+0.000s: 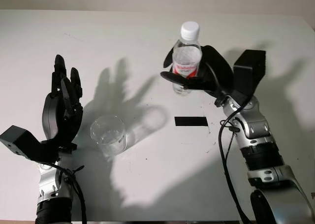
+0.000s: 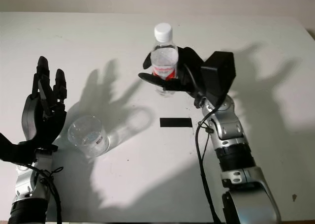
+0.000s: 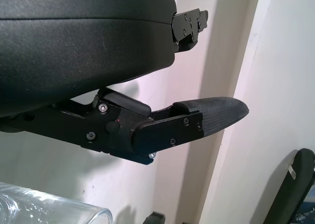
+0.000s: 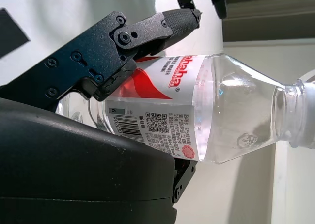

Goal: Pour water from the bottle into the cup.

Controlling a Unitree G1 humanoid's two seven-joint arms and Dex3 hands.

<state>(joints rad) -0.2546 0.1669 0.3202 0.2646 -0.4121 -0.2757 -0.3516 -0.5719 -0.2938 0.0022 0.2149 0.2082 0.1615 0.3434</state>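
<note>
The right hand point(image 1: 197, 74) grips the capped water bottle point(image 1: 186, 56) upright (cap still on), well right of the plastic cup point(image 1: 108, 133); the open left hand point(image 1: 61, 108) stands just beside that cup

left hand point(image 1: 61, 108): black, glossy rounded shell on the back, matte fingers built from flat jointed links
right hand point(image 1: 204, 74): black, same build, with a boxy black block point(image 1: 249, 74) at the wrist
fingers point(image 3: 211, 116): textured rubbery tips, links fastened with small silver and black screws
forearms point(image 1: 251, 135): silver-grey metal segments with black ribbed rings between them
cables point(image 1: 225, 150): thin black wires looping loose along each forearm, from wrist down to the lower joint
left wrist block point(image 1: 19, 143): angular black box beside the arm
</note>
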